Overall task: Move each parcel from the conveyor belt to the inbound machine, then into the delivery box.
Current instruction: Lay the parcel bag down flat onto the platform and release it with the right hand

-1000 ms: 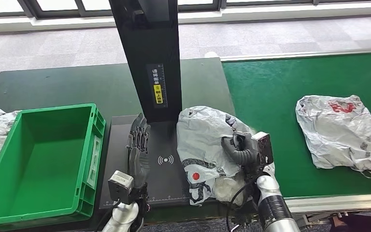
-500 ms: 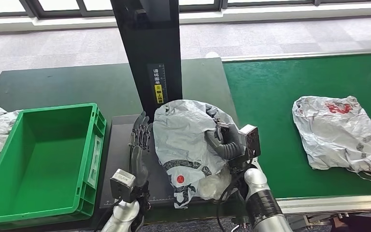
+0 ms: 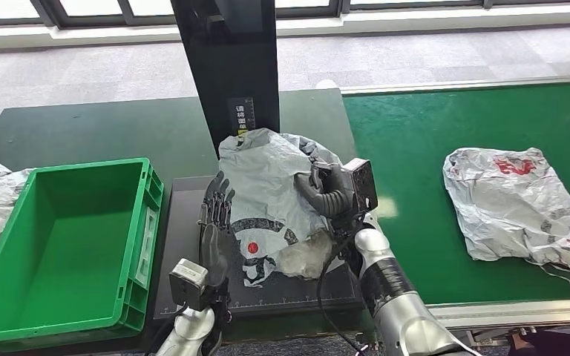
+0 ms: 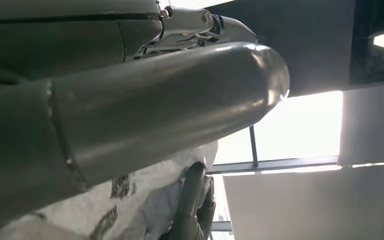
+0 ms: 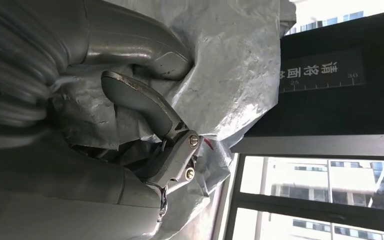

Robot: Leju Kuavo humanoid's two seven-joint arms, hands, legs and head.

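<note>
The black upright column (image 3: pixel 230 67) of the inbound machine carries a vertical label (image 3: pixel 242 117) with white Chinese characters above a yellow strip; the grey parcel (image 3: pixel 267 193) covers its lower part. In the right wrist view the characters 请将面 (image 5: pixel 310 71) are readable on it, beside ruler marks 25 and 30. The parcel on the conveyor belt (image 3: pixel 516 200) bears red print, unreadable.
</note>
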